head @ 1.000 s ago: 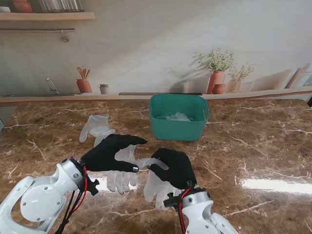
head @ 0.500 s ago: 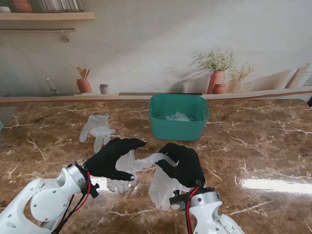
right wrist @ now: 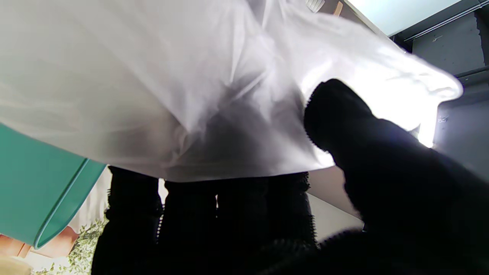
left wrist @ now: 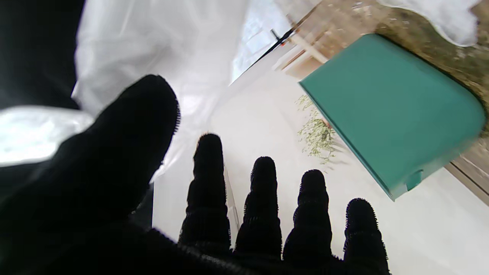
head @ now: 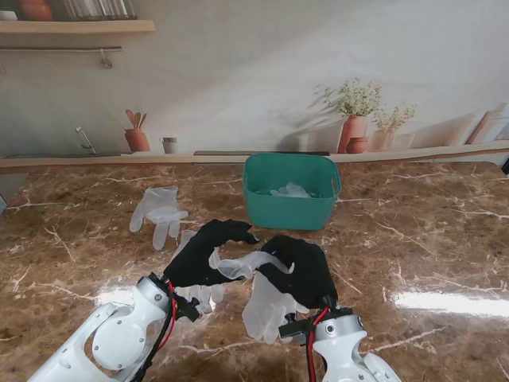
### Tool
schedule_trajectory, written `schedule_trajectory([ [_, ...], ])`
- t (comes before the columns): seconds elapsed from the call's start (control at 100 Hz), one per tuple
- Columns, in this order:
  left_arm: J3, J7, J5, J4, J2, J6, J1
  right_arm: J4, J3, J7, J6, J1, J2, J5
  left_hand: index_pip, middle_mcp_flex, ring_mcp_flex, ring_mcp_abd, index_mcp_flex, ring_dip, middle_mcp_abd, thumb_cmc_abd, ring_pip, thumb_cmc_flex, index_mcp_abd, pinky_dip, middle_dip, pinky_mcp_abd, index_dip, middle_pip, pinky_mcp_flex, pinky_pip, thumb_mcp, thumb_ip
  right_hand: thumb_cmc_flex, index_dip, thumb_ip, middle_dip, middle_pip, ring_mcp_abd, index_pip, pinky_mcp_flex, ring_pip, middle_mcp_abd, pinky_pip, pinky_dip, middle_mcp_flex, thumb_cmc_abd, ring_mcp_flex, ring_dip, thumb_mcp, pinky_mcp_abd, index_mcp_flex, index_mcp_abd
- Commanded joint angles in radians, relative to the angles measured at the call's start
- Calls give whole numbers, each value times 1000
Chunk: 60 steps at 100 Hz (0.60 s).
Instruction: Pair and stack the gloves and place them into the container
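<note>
A translucent white glove [head: 266,306] hangs from my right hand [head: 296,269], which is shut on it; in the right wrist view the glove [right wrist: 172,88] drapes over the fingers with the thumb pressed on it. Its cuff end stretches left to my left hand [head: 208,253]. In the left wrist view the left hand's four fingers [left wrist: 263,206] are straight and apart, and the thumb overlaps the glove [left wrist: 153,57]; a grip is not clear. Another glove [head: 199,296] lies on the table under my left hand. A further glove [head: 159,211] lies far left. The teal container [head: 291,213] holds gloves [head: 290,191].
The brown marble table [head: 413,239] stretches to the right of the hands. A ledge along the back wall carries potted plants [head: 354,119] and a small pot with utensils [head: 137,135]. The container stands just beyond both hands.
The left hand has moved to the right, and the right one has risen slightly. The held glove has risen slightly, and its cuff now stretches between the hands.
</note>
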Motion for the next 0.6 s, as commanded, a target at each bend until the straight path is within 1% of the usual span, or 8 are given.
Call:
schedule_trajectory([
  [0.0, -1, -11, 1, -14, -11, 1, 17, 4, 9, 7, 16, -13, -1, 6, 83, 68, 60, -27, 69, 15, -20, -13, 27, -15, -45, 11, 20, -22, 63, 21, 2, 39, 31, -21, -1, 11, -44, 19, 3, -27, 15, 9, 15, -2, 34, 23, 46, 2, 44, 17, 37, -2, 22, -7],
  [0.06, -8, -20, -27, -22, -11, 2, 26, 6, 15, 5, 27, -15, -2, 7, 129, 122, 90, -23, 98, 18, -17, -11, 36, -13, -50, 9, 29, -16, 104, 30, 4, 64, 31, -21, 0, 11, -43, 20, 2, -26, 15, 9, 15, -2, 34, 23, 46, 2, 44, 17, 37, -2, 22, -7],
  [0.11, -14, -29, -60, -32, -11, 5, 36, 10, 20, 4, 32, -17, -3, 8, 207, 209, 136, -17, 170, 34, -15, -8, 59, 88, -85, -2, 59, -12, 151, 50, 3, 107, -97, -89, 0, 11, -44, 20, 2, -26, 15, 9, 15, -2, 34, 23, 46, 1, 44, 17, 37, -2, 22, -7],
  [0.16, -19, -42, -95, -41, -11, 10, 45, 11, 24, 6, 37, -20, -2, 11, 309, 322, 222, -6, 249, 70, -23, 48, 103, 188, -115, -9, 91, -4, 108, 80, 8, 153, -234, -64, 0, 11, -44, 20, 2, -26, 15, 7, 14, -2, 33, 23, 46, 2, 43, 17, 36, -1, 22, -7],
  [0.2, -20, -46, -123, -47, -12, 14, 51, 14, 26, 8, 40, -23, -2, 12, 366, 405, 282, 1, 323, 104, -31, 82, 141, 213, -112, -8, 117, 2, 65, 106, 13, 193, -238, -61, -1, 11, -44, 20, 2, -26, 16, 7, 14, -2, 34, 23, 46, 0, 43, 17, 35, 1, 22, -7],
  [0.34, -33, -121, -216, -70, -1, 27, 71, 24, 39, 9, 41, -40, 2, -13, 343, 616, 459, 45, 391, 276, -27, 181, 327, 249, -50, 7, 356, 59, -79, 144, 55, 367, -281, -52, 7, -7, -44, 16, 1, -13, 18, 48, 24, 9, 68, 30, 66, -32, 67, 18, 34, 35, 41, 6],
  [0.46, -42, -191, -251, -80, 16, 28, 82, 25, 53, 17, 33, -69, 9, -37, 308, 665, 525, 67, 396, 333, 15, 239, 399, 283, -3, 12, 300, 83, -71, 210, 79, 481, -336, -37, 28, -46, -55, 3, 7, -5, 28, 106, 34, 21, 125, 34, 81, -73, 116, 10, 22, 48, 61, 9],
  [0.59, -40, -232, -268, -82, 28, 18, 89, 22, 63, 29, 20, -105, 16, -58, 305, 804, 651, 71, 399, 353, 1, 243, 488, 286, 49, 52, 271, 115, -77, 259, 154, 623, -328, -34, 60, -101, -59, -32, 66, -5, 50, 154, 60, 36, 167, 25, 87, -121, 157, 10, 7, 50, 77, 17],
])
